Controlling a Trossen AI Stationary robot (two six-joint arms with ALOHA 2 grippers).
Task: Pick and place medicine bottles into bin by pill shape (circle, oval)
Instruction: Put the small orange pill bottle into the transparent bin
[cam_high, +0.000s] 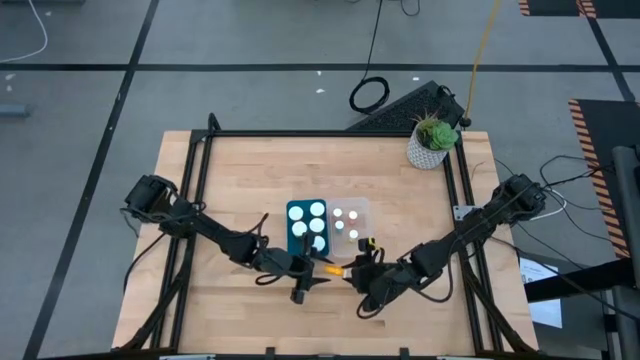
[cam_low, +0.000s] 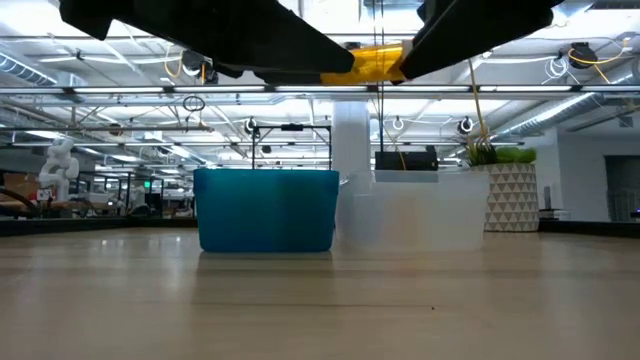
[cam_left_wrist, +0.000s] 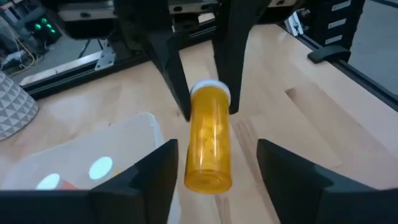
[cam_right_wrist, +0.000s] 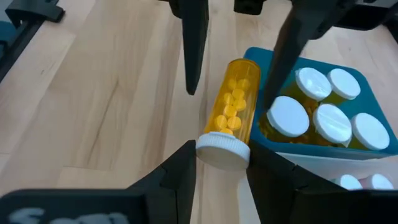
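Right tool clenched on white cap of amber plastic pill bottle, held level above wooden table beside teal bin, left tool released around its base.

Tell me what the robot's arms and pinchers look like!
Two thin, dark, jointed arms trail black cables. The left gripper and right gripper each end in two flat, black, wedge-shaped fingers that taper to narrow tips. White lettering shows on the right gripper.
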